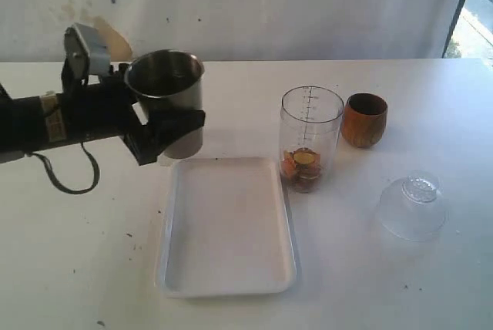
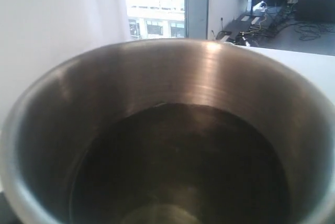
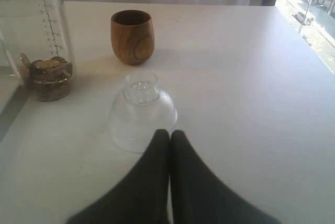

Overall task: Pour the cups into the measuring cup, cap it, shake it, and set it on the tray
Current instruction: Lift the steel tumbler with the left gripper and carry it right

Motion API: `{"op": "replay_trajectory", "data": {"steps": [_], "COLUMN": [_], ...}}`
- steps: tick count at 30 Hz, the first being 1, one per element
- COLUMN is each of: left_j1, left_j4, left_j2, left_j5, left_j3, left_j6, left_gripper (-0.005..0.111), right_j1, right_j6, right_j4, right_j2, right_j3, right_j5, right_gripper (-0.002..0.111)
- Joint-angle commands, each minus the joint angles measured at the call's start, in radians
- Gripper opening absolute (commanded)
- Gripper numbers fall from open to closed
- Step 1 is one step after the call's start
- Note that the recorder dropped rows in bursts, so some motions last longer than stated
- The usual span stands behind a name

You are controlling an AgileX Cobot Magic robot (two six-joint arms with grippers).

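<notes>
Beside tray (image 1: pixel 228 230) far-left corner, left gripper (image 1: pixel 171 126) clamped steel tumbler (image 1: pixel 165 87), upright; right gripper (image 3: pixel 169 140) fingers together, empty. Measuring cup (image 1: pixel 310 137) stood well apart: early tilt risked spilling short.

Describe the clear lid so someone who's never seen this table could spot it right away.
Find the white tray in the middle of the scene. To its right in the exterior view stand the measuring cup and wooden cup; the lid sits alone in front of them, nearer the camera. It's the only low clear dome, with a small knob on top.
</notes>
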Motion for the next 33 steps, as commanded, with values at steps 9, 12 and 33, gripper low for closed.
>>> {"op": "replay_trajectory", "data": {"steps": [9,12,33], "left_j1": [-0.136,-0.143,-0.204], "left_j4": [-0.034,-0.034,-0.032], "left_j2": [0.073,0.167,0.461], "left_j5": [0.184,0.192,0.266], "left_j3": [-0.377,-0.476,-0.849], "left_j6": [-0.132,-0.140,-0.120], "left_gripper": [0.000,0.000,0.000], "right_j1": [-0.006,-0.006,-0.006], "right_j6": [0.034,0.034,0.034], "right_j4": [0.002,0.002,0.002], "right_j2": [-0.006,-0.006,-0.006], "right_j3": [0.004,0.004,0.004], "right_j5": [-0.007,-0.007,-0.007], "right_gripper": [0.000,0.000,0.000]}}
